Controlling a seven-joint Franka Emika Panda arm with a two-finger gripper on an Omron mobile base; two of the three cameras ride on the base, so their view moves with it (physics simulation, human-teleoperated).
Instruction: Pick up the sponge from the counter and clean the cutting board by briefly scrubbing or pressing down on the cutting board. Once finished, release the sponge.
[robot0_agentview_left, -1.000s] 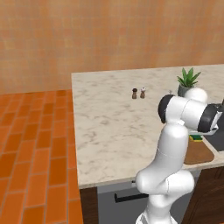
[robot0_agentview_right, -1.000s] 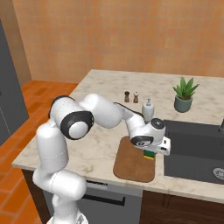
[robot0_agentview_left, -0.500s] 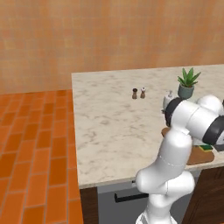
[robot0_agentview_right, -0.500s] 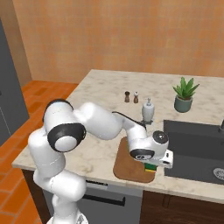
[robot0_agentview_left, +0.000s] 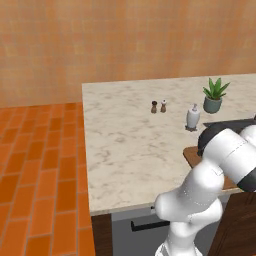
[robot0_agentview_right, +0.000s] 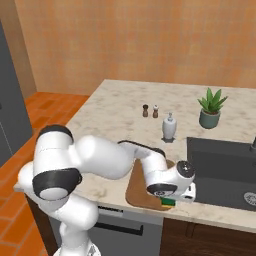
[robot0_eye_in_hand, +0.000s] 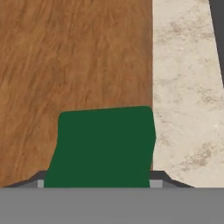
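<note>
Hand view: sponge (robot0_eye_in_hand: 103, 146) sat bottom centre, dark green top facing camera, lying on the cutting board (robot0_eye_in_hand: 74, 57) by its right edge; finger tips (robot0_eye_in_hand: 158, 176) just visible on either side of the sponge at the frame bottom. Jaws looked to flank the sponge, but whether they pinched it or stood just clear, cannot tell. Counter (robot0_eye_in_hand: 183, 96) strip ran down the right of the frame.

Right base view: gripper (robot0_agentview_right: 172, 199) low at lower centre-right, sponge (robot0_agentview_right: 168, 202) peeking green and yellow beneath it, at the near right corner of the cutting board (robot0_agentview_right: 137, 187). Sink (robot0_agentview_right: 225, 170) just right of it.

Farther back on the counter (robot0_agentview_right: 110, 107): white bottle (robot0_agentview_right: 169, 127), pair of shakers (robot0_agentview_right: 150, 111) beyond it, potted plant (robot0_agentview_right: 210, 107) toward the right.
</note>
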